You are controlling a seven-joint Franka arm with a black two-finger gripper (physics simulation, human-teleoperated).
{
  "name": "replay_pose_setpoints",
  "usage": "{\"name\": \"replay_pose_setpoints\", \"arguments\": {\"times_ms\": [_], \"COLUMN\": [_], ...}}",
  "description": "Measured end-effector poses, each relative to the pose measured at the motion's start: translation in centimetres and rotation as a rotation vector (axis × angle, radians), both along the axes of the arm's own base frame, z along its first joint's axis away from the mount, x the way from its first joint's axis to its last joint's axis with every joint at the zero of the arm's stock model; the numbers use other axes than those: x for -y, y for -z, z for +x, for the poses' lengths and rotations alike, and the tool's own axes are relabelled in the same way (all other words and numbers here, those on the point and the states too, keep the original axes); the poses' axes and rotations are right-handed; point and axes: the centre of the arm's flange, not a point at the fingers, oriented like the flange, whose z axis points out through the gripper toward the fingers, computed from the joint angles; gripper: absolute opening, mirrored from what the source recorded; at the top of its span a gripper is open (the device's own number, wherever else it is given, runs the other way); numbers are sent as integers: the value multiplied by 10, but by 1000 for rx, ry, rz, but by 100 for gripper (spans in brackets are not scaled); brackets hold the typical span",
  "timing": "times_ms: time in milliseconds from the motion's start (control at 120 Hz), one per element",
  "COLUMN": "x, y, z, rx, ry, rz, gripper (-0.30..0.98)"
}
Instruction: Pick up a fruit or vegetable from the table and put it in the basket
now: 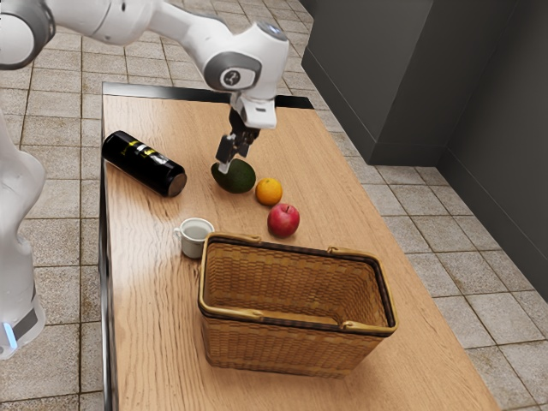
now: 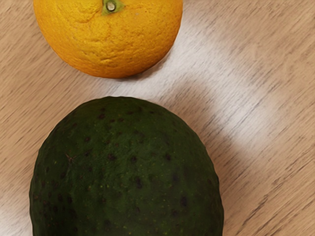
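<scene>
Gripper (image 1: 231, 161) is low, right at the avocado (image 1: 234, 176), pointing down; can't tell how far open it is, or if it's got hold of anything. Avocado's on the wood table (image 1: 150, 282), outside the wicker basket (image 1: 291, 347), & in wrist view it sits big & close under the hand, w/ a small gap btwn it & the orange (image 1: 269, 192). Red apple (image 1: 283, 220) is near the orange, on its basket side, btwn orange & basket. Basket's upright, well apart from the avocado, handles (image 1: 257, 314) folded down approx. along the rim. White mug (image 1: 195, 237) stands upright just beside the basket's corner, toward ext. view's left. Black bottle (image 1: 141, 163) w/ yellow lettering lies on its side nr. the table edge at ext. view's left, base toward the avocado
</scene>
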Motion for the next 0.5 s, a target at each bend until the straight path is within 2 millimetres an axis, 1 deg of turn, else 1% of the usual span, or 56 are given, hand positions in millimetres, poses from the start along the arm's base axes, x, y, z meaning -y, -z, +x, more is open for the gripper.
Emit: {"name": "replay_pose_setpoints", "arguments": {"times_ms": [83,142,200,500], "x": [2,3,4,7], "y": [5,10,12,32], "z": [2,3,4,4], "rx": [-11,-20,-25,-58], "ry": [3,3,3,2], "rz": [0,2,3,-2], "gripper": [69,73,69,69]}}
